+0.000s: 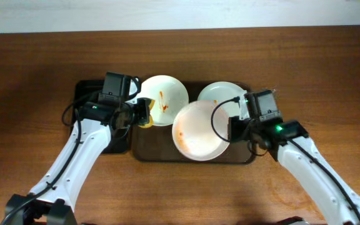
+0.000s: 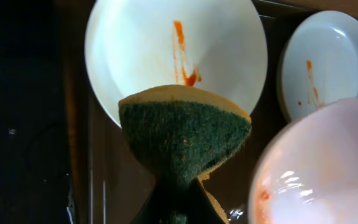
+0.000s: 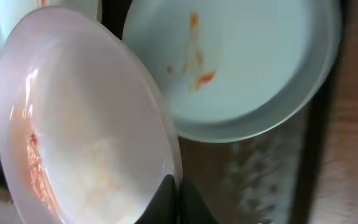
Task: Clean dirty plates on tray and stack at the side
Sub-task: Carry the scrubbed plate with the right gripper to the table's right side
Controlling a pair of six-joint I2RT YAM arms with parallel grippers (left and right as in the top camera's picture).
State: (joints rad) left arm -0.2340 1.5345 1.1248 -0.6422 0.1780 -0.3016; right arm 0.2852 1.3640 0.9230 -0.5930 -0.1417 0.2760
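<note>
Over the tray, the raised plate hides much of the middle floor and the near rim of the far-right plate. Beside the tray's left end, the black tray lies mostly under the left arm. In the left wrist view the sponge masks the near rim of the far-left plate, and the left gripper is a dark shape cut off by the bottom edge. In the right wrist view the raised plate is blurred and cropped at the bottom, and the right gripper shows only dark fingertips.

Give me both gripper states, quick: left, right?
Left gripper: shut on the sponge.
Right gripper: shut on the rim of the raised plate.
</note>
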